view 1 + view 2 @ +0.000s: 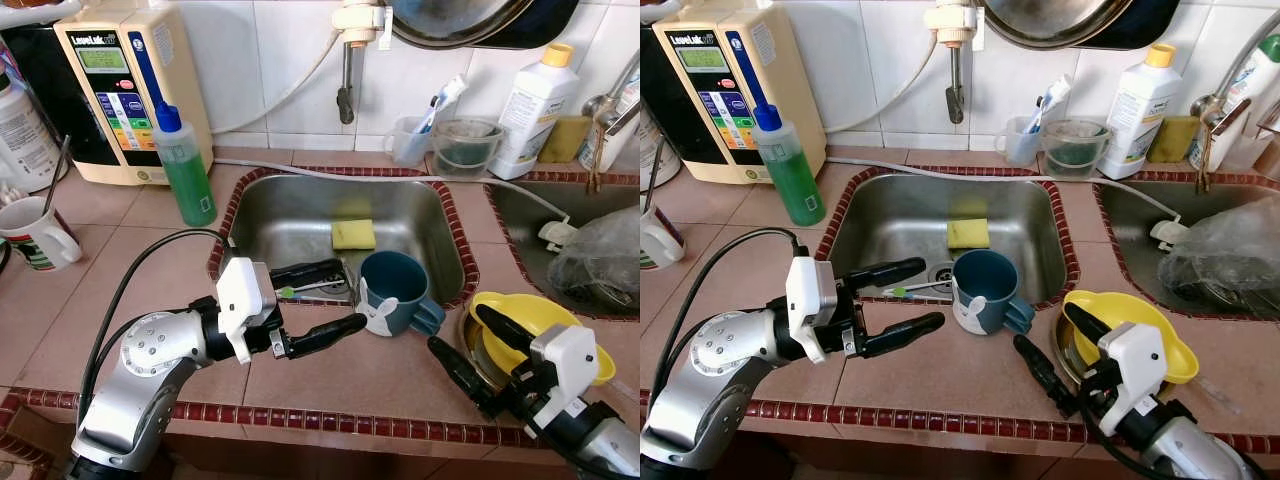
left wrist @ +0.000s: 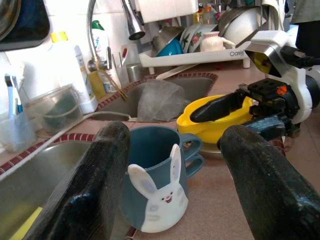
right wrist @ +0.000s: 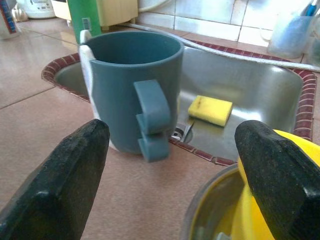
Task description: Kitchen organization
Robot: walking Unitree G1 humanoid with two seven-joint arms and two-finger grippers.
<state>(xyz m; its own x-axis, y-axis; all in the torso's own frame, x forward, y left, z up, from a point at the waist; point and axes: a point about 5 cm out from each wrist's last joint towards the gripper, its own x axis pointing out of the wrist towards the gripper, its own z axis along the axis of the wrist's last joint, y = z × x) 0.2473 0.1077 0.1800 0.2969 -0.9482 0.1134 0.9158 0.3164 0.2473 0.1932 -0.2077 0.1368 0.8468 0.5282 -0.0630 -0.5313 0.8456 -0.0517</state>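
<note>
Left gripper (image 1: 325,300): head view, fingers spread, nothing held, tips just at 9 o'clock of the blue bunny mug (image 1: 392,292).
Mug: upright on the counter at the sink (image 1: 300,215) rim, handle toward 3 o'clock.
Right gripper (image 1: 1065,350): fingers apart, empty; one over the yellow bowl (image 1: 1140,330), at 4 o'clock of the mug.
Left wrist: mug (image 2: 155,187) sits between my fingers, off toward one.
Right wrist: mug handle (image 3: 152,120) faces me, yellow sponge (image 3: 210,110) in basin.
My plan: centre first, I reckon, then close low on the body; it's near the edge, a nudge could tip it in.
</note>
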